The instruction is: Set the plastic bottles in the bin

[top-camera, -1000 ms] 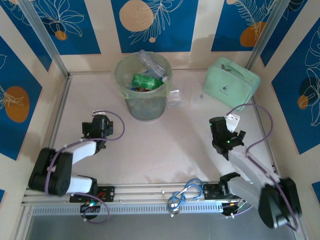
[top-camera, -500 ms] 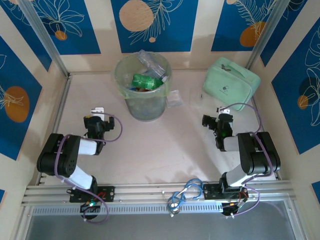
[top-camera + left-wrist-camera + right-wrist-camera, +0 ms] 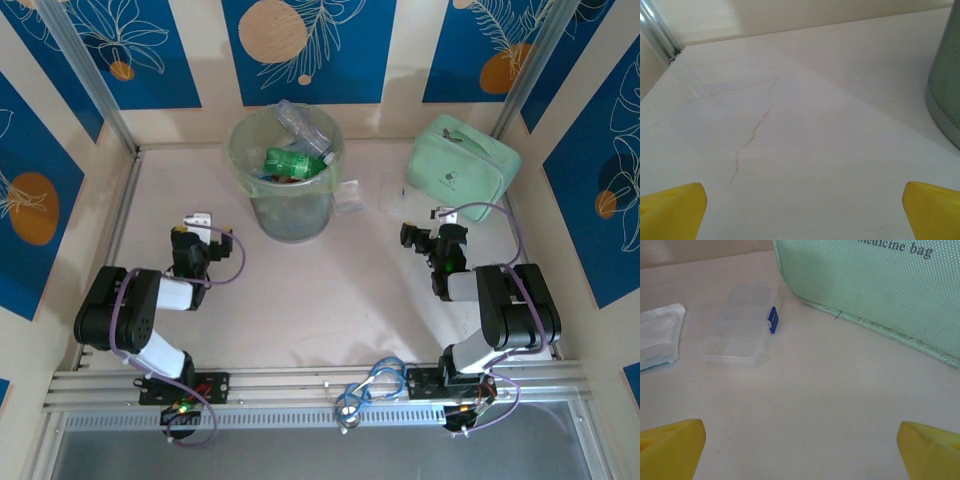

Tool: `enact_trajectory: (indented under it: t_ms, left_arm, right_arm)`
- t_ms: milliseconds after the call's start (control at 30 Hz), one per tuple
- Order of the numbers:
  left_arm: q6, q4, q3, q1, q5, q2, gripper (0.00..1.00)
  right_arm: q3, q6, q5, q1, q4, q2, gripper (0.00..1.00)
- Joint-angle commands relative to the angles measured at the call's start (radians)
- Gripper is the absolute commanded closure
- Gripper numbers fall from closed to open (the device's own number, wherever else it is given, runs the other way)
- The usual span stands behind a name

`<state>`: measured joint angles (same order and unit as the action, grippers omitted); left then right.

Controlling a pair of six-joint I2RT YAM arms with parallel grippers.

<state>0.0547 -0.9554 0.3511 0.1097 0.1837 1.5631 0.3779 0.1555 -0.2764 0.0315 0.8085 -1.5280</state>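
The bin (image 3: pixel 287 175), a tall pale-green translucent bucket, stands at the back middle of the table. Inside it lie plastic bottles: a green one (image 3: pixel 295 162) and a clear crushed one (image 3: pixel 305 128) on top. My left gripper (image 3: pixel 200 230) rests low, left of the bin, open over bare table. In the left wrist view its yellow fingertips (image 3: pixel 671 210) stand wide apart, with the bin's wall (image 3: pixel 947 85) at the right edge. My right gripper (image 3: pixel 430 232) is also open and empty, its fingertips (image 3: pixel 671 447) spread over the table.
A mint-green medicine bag (image 3: pixel 462 168) sits at the back right and looms close in the right wrist view (image 3: pixel 875 285). Before the right gripper lie a clear plastic case with a blue clasp (image 3: pixel 742 325) and a white packet (image 3: pixel 657 335). A small packet (image 3: pixel 350 197) lies beside the bin.
Over the last second both arms shifted and the right gripper came down; their grippers are now low over the table, pointing away from the bases. Both grippers stayed open and empty.
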Motion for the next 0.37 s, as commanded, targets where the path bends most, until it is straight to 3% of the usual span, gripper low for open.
enact_trajectory:
  t_ms: [0,133,333]
  left_arm:
    - [0.02,-0.031,0.002,0.005,-0.042,0.003,0.0]
    - [0.02,-0.031,0.002,0.004,-0.043,0.003,0.0]
    - [0.02,-0.032,0.002,0.004,-0.043,0.003,0.0]
  right_arm:
    - [0.021,-0.02,0.02,-0.001,0.032,0.008,0.01]
    - [0.037,-0.008,0.075,-0.027,-0.002,0.006,0.01]
    - [0.023,-0.027,0.048,-0.004,0.028,0.006,0.01]
